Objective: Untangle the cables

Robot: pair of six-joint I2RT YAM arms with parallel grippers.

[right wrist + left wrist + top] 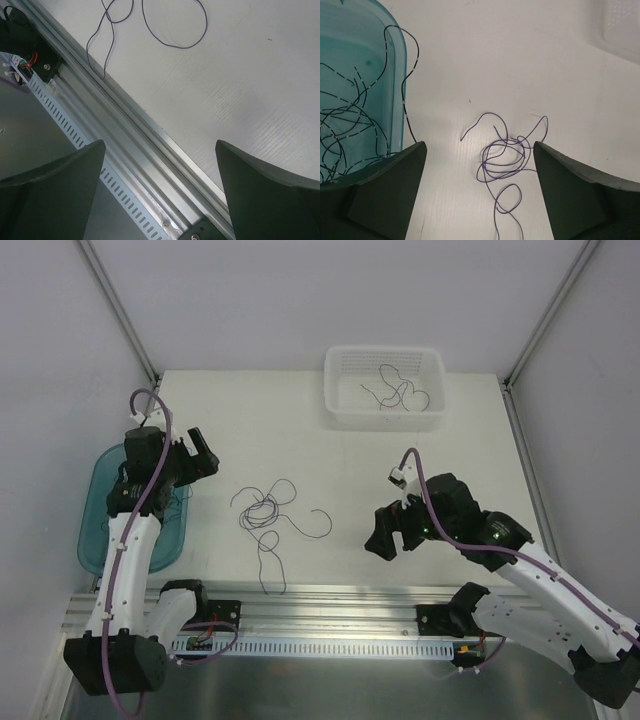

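My left gripper (479, 147) stands wide open with nothing between its fingers. It hangs over the white table (300, 440), and its left finger overlaps the near corner of the teal tray (397, 75). The purple cables (505, 155) lie flat on the table just ahead of this hand, inside the span of the jaws and closer to the right finger. They form a small knot of overlapping loops. One curl reaches away from me, another hooks off to the left, and a longer tail with a round loop trails back toward my wrist. From above, that tail gives the tangle (265, 515) its long axis, running from the knot to the aluminium rail (330, 600) at the near edge.

Thin black wires (350, 115) lie heaped in the tray. One strand climbs over the tray's rim and drops onto the table beside my left finger.

My right gripper (160, 142) is also spread wide and holds nothing. It is tilted over the rail, with an open purple arc and a tail end well ahead of its fingertips.

More thin strands (400, 395) sit in the white basket (330, 390), far beyond both hands.
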